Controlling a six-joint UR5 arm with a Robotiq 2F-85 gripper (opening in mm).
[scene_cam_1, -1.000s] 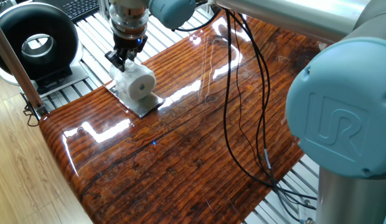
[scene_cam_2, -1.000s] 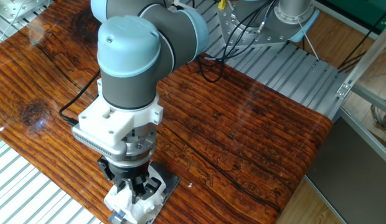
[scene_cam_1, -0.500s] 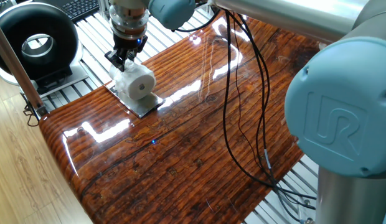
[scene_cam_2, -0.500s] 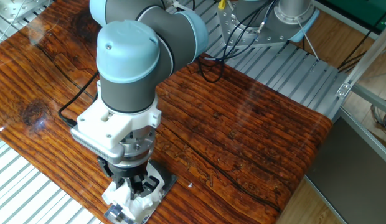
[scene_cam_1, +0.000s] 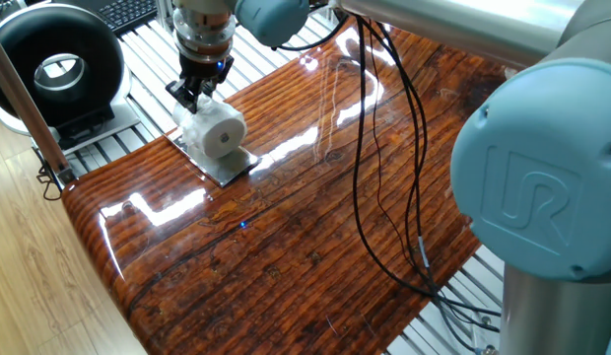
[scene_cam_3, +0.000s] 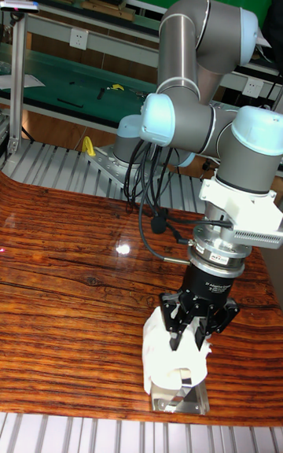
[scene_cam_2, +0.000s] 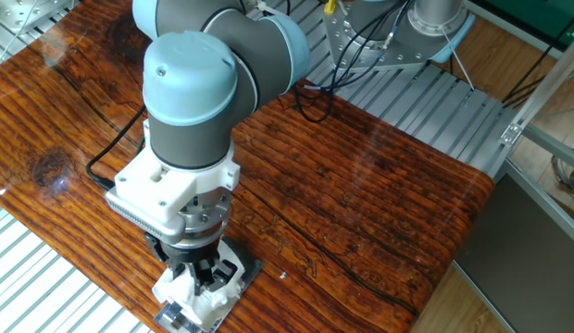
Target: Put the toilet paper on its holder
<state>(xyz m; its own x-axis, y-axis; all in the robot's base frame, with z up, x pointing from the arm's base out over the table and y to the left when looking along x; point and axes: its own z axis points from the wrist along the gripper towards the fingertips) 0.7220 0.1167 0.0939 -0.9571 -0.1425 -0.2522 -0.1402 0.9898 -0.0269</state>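
The toilet paper [scene_cam_1: 216, 131] lies on its side over the holder [scene_cam_1: 230, 165], a shiny silver plate flat on the wooden counter [scene_cam_1: 315, 227] near the counter's corner. In one fixed view the roll's flat end w/ small central hole faces the camera; part of the plate shows bare in front of and below the roll. The peg isn't visible in any view, so can't tell if the roll is threaded on it.

The hand [scene_cam_1: 197, 95] comes straight down from above, black fingers [scene_cam_3: 178, 318] closed on the roll's upper back part. In the tall fixed view the toilet paper [scene_cam_3: 174, 356] looks squeezed and crumpled between the fingers, w/ the holder [scene_cam_3: 182, 400] edge poking out below it. In the other fixed view the arm's wrist covers part of the scene; only a bit of toilet paper [scene_cam_2: 178, 290] and a strip of holder [scene_cam_2: 243, 274] show under the hand [scene_cam_2: 201, 277].

Beyond the counter corner, on the slatted metal surface, stands a black round fan-like device [scene_cam_1: 55, 65], well apart from the roll. Black cables [scene_cam_1: 384, 158] hang across the counter's middle.
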